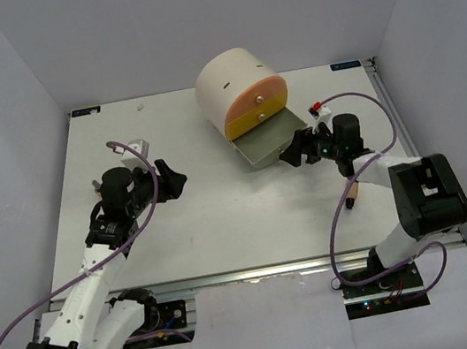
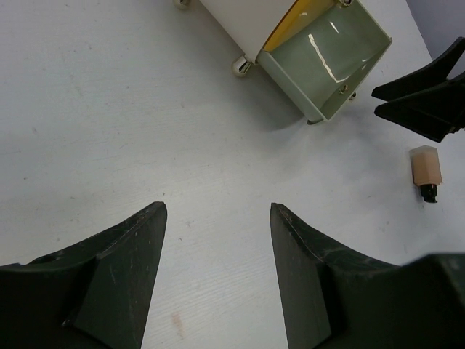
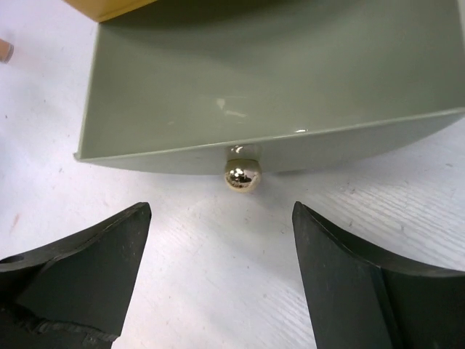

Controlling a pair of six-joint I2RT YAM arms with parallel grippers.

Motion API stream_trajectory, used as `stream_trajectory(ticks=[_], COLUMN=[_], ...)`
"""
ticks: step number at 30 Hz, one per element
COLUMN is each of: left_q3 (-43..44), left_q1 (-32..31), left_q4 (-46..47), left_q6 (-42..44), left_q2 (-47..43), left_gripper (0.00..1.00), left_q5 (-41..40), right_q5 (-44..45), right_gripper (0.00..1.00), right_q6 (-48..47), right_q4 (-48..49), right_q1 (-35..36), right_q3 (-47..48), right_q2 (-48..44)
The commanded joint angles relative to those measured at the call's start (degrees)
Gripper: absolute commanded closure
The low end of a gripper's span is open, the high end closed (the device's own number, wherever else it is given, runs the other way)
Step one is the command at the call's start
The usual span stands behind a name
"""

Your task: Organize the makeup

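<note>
The left arm reaches up from its base at the near left corner, elbow low, its wrist turned toward the middle of the counter. The left claw hangs over bare surface with its fingers spread wide and nothing between them, as the left wrist view confirms. The right arm folds up from the near right corner and bends back leftward, so that the right claw faces the front of the grey drawer, which stands pulled out from the bottom of the cream drum. In the right wrist view that claw is also spread, one finger to each side of the drawer's gold knob and short of touching it. The fingers grip nothing. The tan tube lies flat on the counter near the right forearm, just beside the purple cable, well apart from the drawer and outside the drum. Its long axis runs roughly from the near edge toward the far one. From the left wrist camera the tube shows its tan body uppermost and its small black cap at the lower end, just below the right claw's dark fingers.
</note>
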Motion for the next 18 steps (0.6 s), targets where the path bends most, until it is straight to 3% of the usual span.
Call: stream_trajectory(ticks=[1, 4, 7, 14, 18], left_q3=[-0.3, -0.2, -0.1, -0.3, -0.3], left_q1=[0.3, 0.3, 0.3, 0.3, 0.3], left_q4=[1.1, 1.0, 0.9, 1.0, 0.9], left_q6=[-0.1, -0.4, -0.6, -1.1, -1.2], left_q2=[-2.7, -3.1, -4.0, -5.8, -6.2], left_gripper=[0.30, 0.30, 0.30, 0.30, 0.30], left_q5=[0.7, 1.1, 1.4, 2.2, 2.4], right_q5=[-1.0, 2.4, 10.2, 29.5, 31.6], right_gripper=[0.09, 0.06, 0.02, 0.02, 0.02], right_q6=[-17.6, -29.3, -33.6, -29.2, -24.8], right_q4=[-21.3, -41.2, -55.2, -62.0, -63.2], right_q1=[-0.5, -0.6, -2.2, -5.0, -6.1], right_q3=[8.0, 14.8, 18.2, 13.3, 12.8], right_q2=[-8.6, -13.4, -14.8, -16.8, -14.9])
